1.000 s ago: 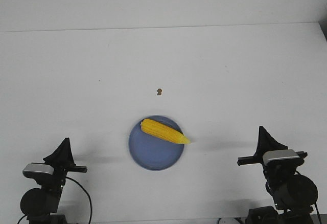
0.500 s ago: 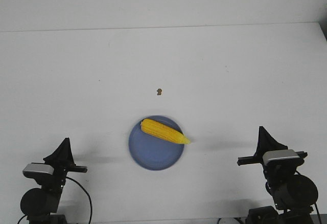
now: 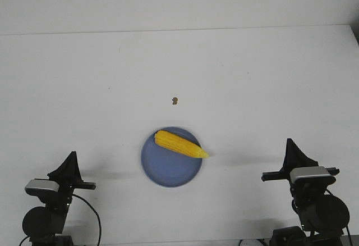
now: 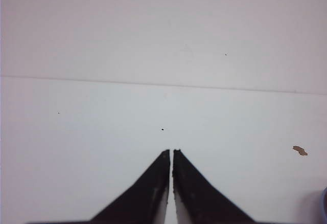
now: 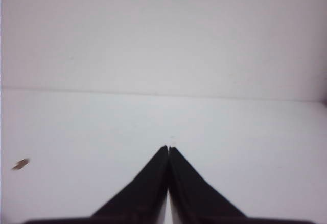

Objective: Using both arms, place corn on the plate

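yellow corn (image 3: 180,145) is lying across the far half of the blue plate (image 3: 168,173), slanting from the far left rim toward the right, with its pointed tip sticking out just past the plate's right edge. the plate is sitting on the white surface (image 3: 252,89) near the robot, roughly midway between the two arms. a small brown speck (image 3: 175,100) is resting on the surface a little beyond the plate, apart from it; the same speck is showing in both wrist views (image 4: 300,150) (image 5: 20,164). the left claw (image 3: 70,162) is hanging low at the near left, well apart from the plate, its two black fingers (image 4: 153,183) pressed almost together with only a thin sliver of gap and nothing between them. the right claw (image 3: 289,149) is sitting at the near right, also well clear of the plate, its fingers (image 5: 186,188) meeting at the tips and holding nothing. a sliver of the plate's rim (image 4: 324,203) is peeking in at the edge of the left wrist view.
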Controlling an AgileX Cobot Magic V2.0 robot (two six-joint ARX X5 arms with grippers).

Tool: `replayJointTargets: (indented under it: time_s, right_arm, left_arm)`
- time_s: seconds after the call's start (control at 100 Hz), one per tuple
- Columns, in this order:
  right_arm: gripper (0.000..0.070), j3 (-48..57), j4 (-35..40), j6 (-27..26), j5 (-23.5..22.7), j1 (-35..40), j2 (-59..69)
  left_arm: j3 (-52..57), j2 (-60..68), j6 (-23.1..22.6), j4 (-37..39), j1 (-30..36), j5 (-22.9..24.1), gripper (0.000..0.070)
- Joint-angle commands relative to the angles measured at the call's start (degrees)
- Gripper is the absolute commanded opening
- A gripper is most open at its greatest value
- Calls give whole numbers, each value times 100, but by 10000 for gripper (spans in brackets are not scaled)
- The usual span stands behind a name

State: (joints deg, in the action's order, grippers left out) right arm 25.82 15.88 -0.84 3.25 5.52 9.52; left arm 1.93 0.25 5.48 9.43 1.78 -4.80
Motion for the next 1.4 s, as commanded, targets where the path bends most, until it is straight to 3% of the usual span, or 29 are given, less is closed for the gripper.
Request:
replayJointTargets:
  time_s: [0.0,0.25,0.52,1.0,1.39]
  right_arm:
    - [1,-203,-140,22,26,0,-175]
    - [1,-1180,-977,20,20,-98,-942]
    - [1,-1453,-1099,81,-37,-398,-942]
    - [1,-2496,-2752,-203,-50,-597,-944]
    - [1,-2511,-2765,-216,-24,-597,-944]
  left_arm:
    - [-114,-7,-22,59,11,-11,12]
    - [-114,-7,-22,57,11,-11,12]
    - [-111,-7,-22,55,11,-11,12]
    - [-111,-7,-22,55,11,-11,12]
    - [-111,-7,-22,55,11,-11,12]
